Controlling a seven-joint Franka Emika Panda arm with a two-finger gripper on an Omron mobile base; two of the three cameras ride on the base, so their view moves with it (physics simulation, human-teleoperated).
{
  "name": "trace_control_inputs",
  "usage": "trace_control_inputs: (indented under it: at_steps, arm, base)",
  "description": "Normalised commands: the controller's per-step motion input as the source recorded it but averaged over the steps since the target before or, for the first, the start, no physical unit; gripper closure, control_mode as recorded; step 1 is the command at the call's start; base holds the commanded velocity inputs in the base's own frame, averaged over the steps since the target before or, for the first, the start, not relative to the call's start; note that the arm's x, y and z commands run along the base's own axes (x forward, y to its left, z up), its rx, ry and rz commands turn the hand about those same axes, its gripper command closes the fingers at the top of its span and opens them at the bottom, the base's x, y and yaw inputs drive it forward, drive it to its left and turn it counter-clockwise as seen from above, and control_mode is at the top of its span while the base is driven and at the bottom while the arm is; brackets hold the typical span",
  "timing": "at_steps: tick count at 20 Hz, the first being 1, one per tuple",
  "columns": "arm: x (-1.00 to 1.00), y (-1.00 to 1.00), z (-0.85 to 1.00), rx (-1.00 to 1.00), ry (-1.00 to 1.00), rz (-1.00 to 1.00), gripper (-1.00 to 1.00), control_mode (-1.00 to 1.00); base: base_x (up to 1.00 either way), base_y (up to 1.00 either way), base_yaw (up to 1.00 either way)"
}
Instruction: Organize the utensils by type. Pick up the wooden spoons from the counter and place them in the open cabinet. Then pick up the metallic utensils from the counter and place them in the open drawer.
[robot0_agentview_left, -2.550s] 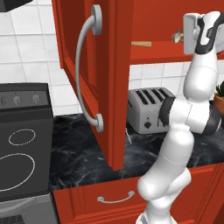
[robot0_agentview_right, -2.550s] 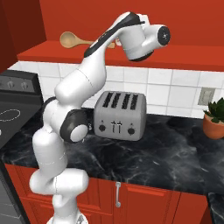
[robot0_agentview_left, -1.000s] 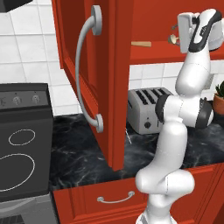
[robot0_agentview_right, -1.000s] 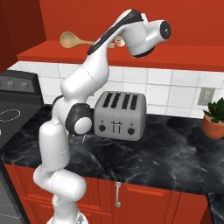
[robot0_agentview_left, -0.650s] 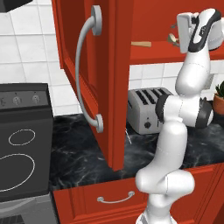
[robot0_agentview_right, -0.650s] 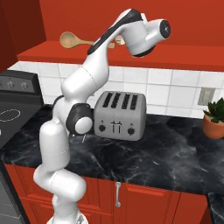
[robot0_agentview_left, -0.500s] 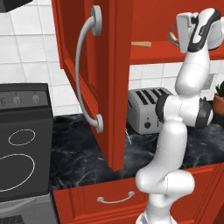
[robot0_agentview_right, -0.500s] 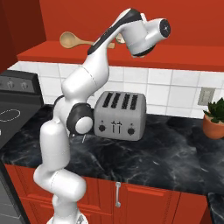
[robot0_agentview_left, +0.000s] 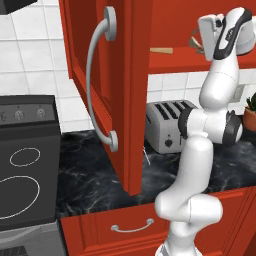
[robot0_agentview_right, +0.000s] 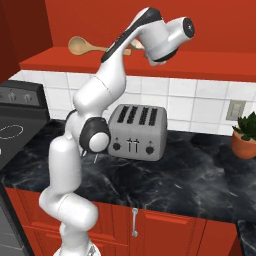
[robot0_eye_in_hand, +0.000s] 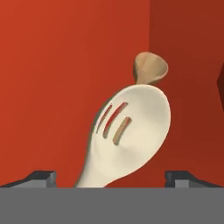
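1. The gripper (robot0_eye_in_hand: 109, 177) sits at the bottom of the hand view, fingers spread wide apart, one tip low left, the other low right, nothing clamped between them.
2. Between those tips lies a pale slotted wooden spoon (robot0_eye_in_hand: 131, 131), its bowl rising to mid-frame against the cabinet's red inside, clear of both tips.
3. Behind it, upper right of centre, a second wooden spoon (robot0_eye_in_hand: 150, 68) shows its tan bowl.
4. Right base view: that tan spoon rests on the cabinet shelf (robot0_agentview_right: 50, 62) at upper left, the arm's wrist just beside it.
5. Left base view: open cabinet door (robot0_agentview_left: 107, 90) fills the centre, toaster (robot0_agentview_left: 167, 132) on the black counter (robot0_agentview_left: 90, 175) below the shelf.
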Motion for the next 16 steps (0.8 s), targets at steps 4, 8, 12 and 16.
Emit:
trace_control_inputs:
  at_steps: [4, 8, 12, 16]
  arm:
    - [-0.12, -0.03, -0.20, -0.11, 0.00, 0.03, -1.00, -1.00]
    - [-0.25, -0.06, -0.18, -0.18, 0.00, 0.00, -1.00, -1.00]
    - [-0.26, -0.11, -0.16, -0.11, 0.00, 0.00, -1.00, -1.00]
    - [-0.15, -0.05, -0.10, -0.09, 0.00, -0.05, -1.00, -1.00]
  base:
    - [0.00, 0.00, 0.00]
    - [0.00, 0.00, 0.00]
    - [0.00, 0.00, 0.00]
    - [0.00, 0.00, 0.00]
